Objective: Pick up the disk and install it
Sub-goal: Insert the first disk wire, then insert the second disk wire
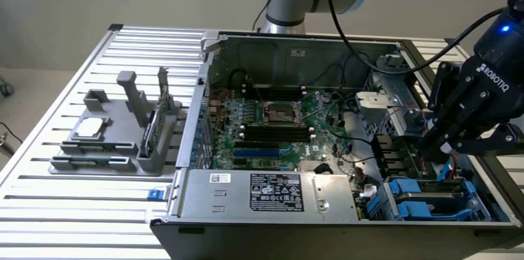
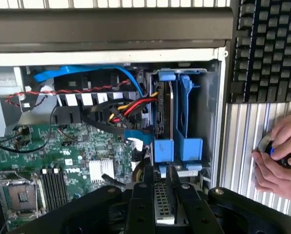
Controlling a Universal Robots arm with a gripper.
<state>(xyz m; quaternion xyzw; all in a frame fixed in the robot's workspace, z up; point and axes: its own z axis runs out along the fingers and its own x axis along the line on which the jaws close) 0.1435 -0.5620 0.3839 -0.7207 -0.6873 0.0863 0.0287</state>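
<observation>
We've got the gripper point(image 1: 442, 143) hanging over the PC case's point(image 1: 327, 42) drive-bay corner, at the exterior view's right. Fingers are part open and hold nothing; the metal part w/ a perforated face seen between them is part of the PC below. Blue brackets point(image 2: 177, 146) stand upright in the bay; one slot already looks occupied. Room's tight: case wall on one side, cable bundle point(image 2: 118, 109) on the other. A person's hand point(image 2: 280, 158) rests outside the case near a keyboard point(image 2: 265, 48).
</observation>
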